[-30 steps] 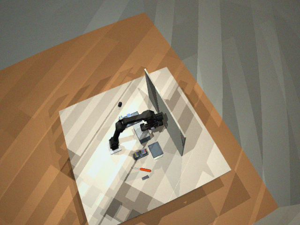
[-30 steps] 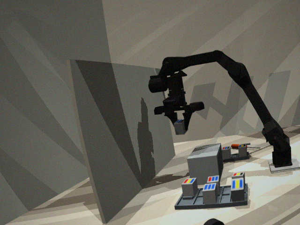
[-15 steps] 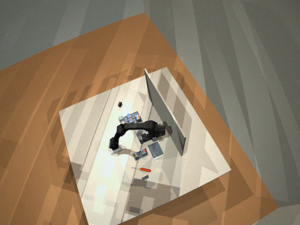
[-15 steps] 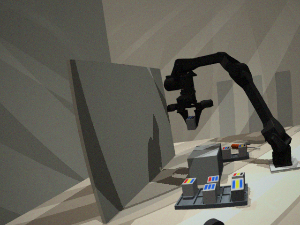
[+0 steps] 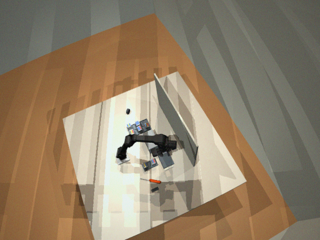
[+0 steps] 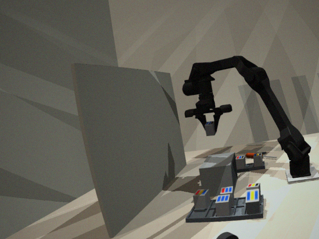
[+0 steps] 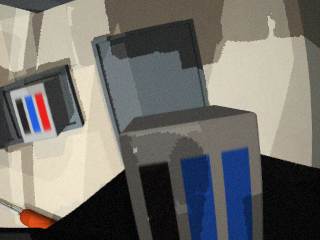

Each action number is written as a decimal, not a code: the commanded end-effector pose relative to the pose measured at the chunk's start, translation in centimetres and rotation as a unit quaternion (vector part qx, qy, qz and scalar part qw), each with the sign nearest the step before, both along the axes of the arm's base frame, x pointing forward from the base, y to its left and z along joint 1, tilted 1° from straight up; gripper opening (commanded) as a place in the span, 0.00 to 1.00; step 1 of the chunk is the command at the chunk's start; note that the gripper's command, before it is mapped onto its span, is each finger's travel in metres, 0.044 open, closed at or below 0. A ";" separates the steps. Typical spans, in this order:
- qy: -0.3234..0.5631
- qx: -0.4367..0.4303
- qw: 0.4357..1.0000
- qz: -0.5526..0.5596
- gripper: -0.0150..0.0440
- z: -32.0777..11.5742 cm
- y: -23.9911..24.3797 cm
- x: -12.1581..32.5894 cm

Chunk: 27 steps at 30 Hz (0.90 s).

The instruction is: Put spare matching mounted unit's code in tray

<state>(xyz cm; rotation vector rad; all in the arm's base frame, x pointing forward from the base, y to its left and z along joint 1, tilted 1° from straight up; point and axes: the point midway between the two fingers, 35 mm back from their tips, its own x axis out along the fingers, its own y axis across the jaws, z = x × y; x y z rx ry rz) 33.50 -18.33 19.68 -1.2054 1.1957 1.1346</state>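
My gripper is shut on a grey spare whose code reads black, blue, blue. It hangs in the air beyond the grey mounted unit. In the wrist view the blue-grey tray lies below the held spare, which overlaps the tray's near edge. Several other spares with coloured codes stand in a dark rack in front of the unit. The unit's back is hidden.
A tall grey panel stands close beside the gripper. A small second rack holds a black-blue-red spare. An orange screwdriver, a black block and a black cylinder lie on the mat.
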 end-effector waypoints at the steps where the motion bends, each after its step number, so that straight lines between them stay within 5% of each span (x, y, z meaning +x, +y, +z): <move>1: -0.001 -0.002 1.000 0.003 0.25 -0.2 -0.1 0.1; 27: 0.001 -0.001 1.000 0.003 0.25 -2.0 -0.4 0.5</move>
